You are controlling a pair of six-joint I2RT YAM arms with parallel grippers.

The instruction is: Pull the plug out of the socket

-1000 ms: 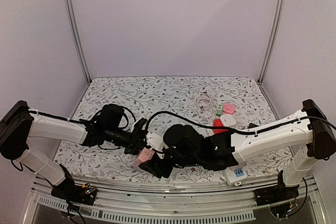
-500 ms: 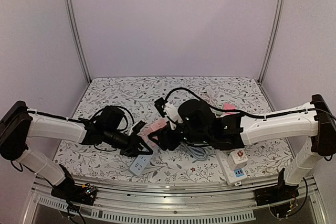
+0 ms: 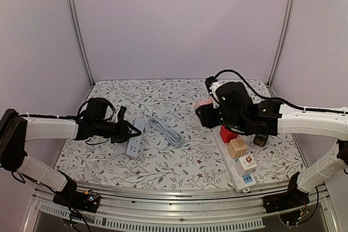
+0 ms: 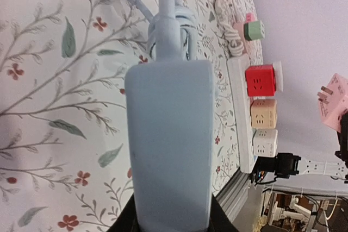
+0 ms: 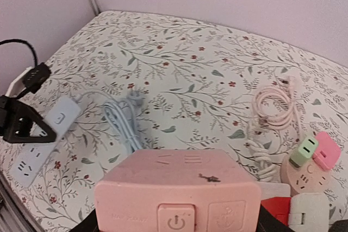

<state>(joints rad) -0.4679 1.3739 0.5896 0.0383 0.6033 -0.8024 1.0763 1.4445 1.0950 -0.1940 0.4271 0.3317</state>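
Over the flowered table (image 3: 179,93), the left fingers (image 4: 124,224) clamp one end of the grey strip (image 3: 134,138), which is tilted. The right fingers (image 5: 87,222) grip the pink plug (image 3: 204,103), aloft and well apart from the strip, near a row of cubes (image 3: 237,148). The plug looks free. The best move now is to lower it gently onto the white strip, beside the cubes.

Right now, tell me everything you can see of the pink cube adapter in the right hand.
The pink cube adapter looks like matte pale-pink plastic with rounded edges. One face carries a power-button mark and an anchor-like symbol; another shows socket slots. Its bare prongs show in the left wrist view, plugged into nothing. The right hand clamps its sides, holding it above the floral table.
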